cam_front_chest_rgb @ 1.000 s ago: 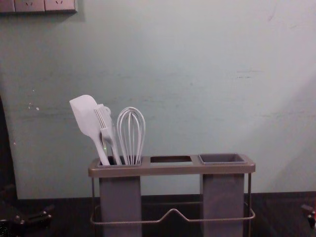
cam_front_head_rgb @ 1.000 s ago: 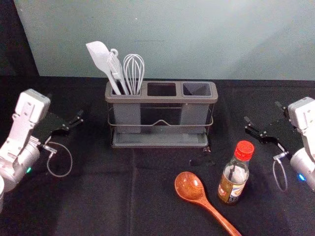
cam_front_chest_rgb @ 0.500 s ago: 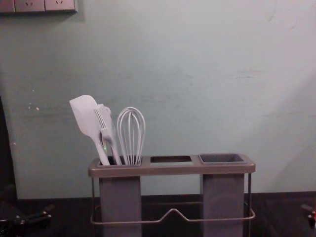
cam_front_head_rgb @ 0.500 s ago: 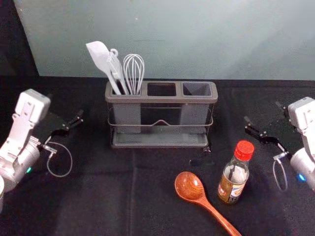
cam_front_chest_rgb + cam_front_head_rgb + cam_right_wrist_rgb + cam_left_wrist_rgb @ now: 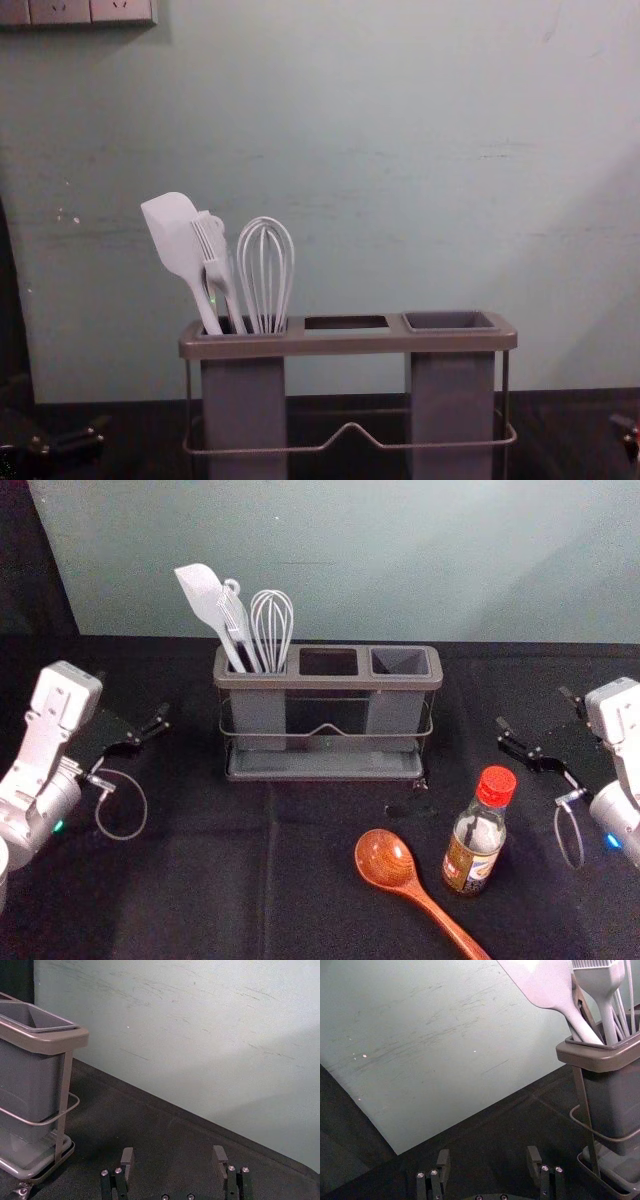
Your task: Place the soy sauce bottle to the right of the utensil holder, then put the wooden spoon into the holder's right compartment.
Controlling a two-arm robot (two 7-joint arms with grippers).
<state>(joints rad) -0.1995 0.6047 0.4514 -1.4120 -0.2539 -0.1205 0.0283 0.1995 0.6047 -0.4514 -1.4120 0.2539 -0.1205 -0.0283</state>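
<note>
"Spoon (image 5: 385, 858) and bottle (image 5: 474, 855), where are they sitting?"

"The wooden spoon is lying on the black cloth (image 5: 200, 880), up close. Its round end is pointing toward the holder (image 5: 325, 683). The soy sauce bottle is standing up just beside it, on the right. It is wearing a red cap (image 5: 497, 783), and it is staying nearer to us than the holder."

"What are the robot's hands doing?"

"The right gripper (image 5: 536, 708) is waiting past the bottle, to the right. Its two fingers are spreading wide. The left gripper (image 5: 132, 695) is waiting left of the holder, and its fingers are spreading wide too."

"And farther back?"

"The holder is standing in the middle. A spatula (image 5: 170, 225), a brush (image 5: 208, 240) and a whisk (image 5: 265, 228) are leaning in its left part. Its right part is showing an open top. The wall (image 5: 350, 570) is standing behind."
</note>
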